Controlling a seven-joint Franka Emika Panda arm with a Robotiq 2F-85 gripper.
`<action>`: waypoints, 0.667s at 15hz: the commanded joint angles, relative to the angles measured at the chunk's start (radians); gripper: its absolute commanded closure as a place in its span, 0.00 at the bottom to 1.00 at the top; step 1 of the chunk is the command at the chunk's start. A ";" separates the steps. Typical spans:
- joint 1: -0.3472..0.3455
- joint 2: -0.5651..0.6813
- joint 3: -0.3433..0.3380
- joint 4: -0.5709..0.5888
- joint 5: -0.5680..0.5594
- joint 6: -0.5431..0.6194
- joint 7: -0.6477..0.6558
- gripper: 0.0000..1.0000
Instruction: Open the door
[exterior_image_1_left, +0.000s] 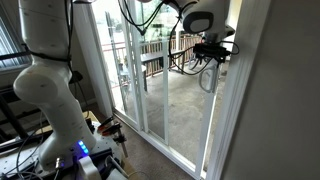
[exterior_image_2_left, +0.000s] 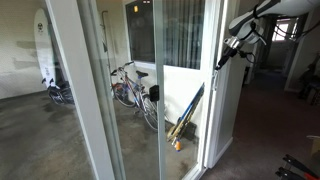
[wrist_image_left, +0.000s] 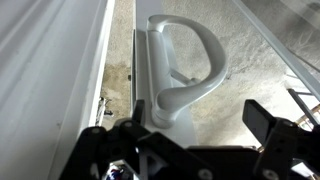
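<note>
Where the glass door (exterior_image_2_left: 175, 70) ends at its handle edge, the gripper (exterior_image_2_left: 224, 57) hangs high against it in an exterior view; wrist view: loop handle (wrist_image_left: 195, 70) stands on the door's white edge, lower end between the spread jaws; fingers released, contact cannot be told; a bicycle (exterior_image_2_left: 130, 88) stands outside behind the glass.

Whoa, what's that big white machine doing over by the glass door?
A white robot arm is working on the sliding glass door that leads outside. Its tool sits right at the door's loop handle. The tool looks open in the wrist view, with a finger on either side of the handle's lower end. It isn't gripping the handle yet, so the door has yet to be pulled.
</note>
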 joint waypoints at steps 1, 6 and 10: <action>0.016 0.068 -0.005 0.075 -0.042 -0.005 0.082 0.00; 0.014 0.115 0.010 0.122 -0.088 -0.035 0.125 0.00; 0.011 0.107 0.014 0.115 -0.118 -0.049 0.125 0.00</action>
